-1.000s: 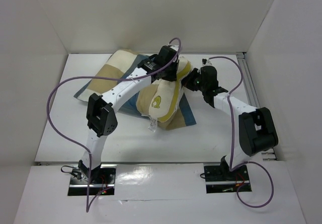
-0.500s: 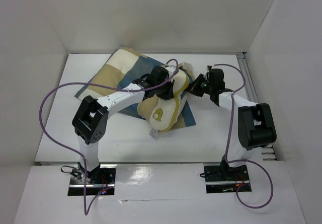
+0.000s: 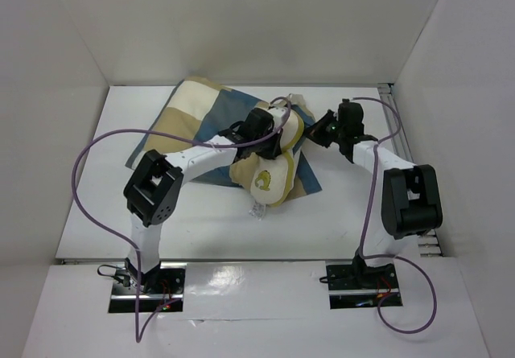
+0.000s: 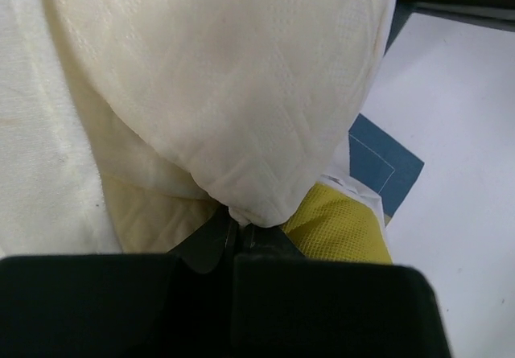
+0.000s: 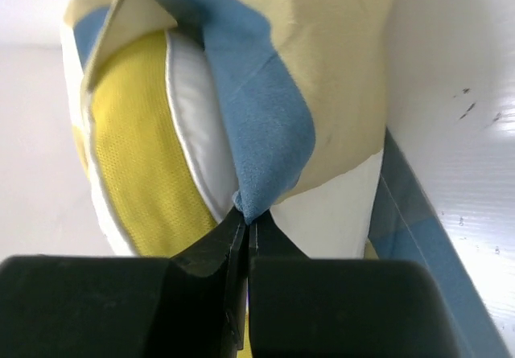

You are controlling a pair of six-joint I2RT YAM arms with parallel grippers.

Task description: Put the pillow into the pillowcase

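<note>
The pillow (image 3: 273, 179), cream with a yellow round logo and a yellow band, stands bunched at the table's middle, its far part inside the pillowcase's mouth. The checked blue, tan and cream pillowcase (image 3: 189, 115) lies spread behind and under it. My left gripper (image 3: 276, 137) is shut on a fold of the pillow's cream quilted cloth (image 4: 241, 92); my left gripper (image 4: 235, 220) pinches that fold beside the yellow mesh band (image 4: 342, 223). My right gripper (image 3: 312, 137) holds the pillowcase's blue edge (image 5: 265, 125); my right gripper (image 5: 245, 211) is shut on it, with the pillow (image 5: 137, 149) just left.
White walls close in the table (image 3: 201, 229) at the back and on both sides. A purple cable (image 3: 88, 161) loops off the left arm over the table's left part. A small white tag (image 3: 257, 211) hangs at the pillow's near end.
The left gripper has pulled back toward me with the pillow, whose logo end has slid nearer and right. The right gripper has moved right with the pillowcase edge.
</note>
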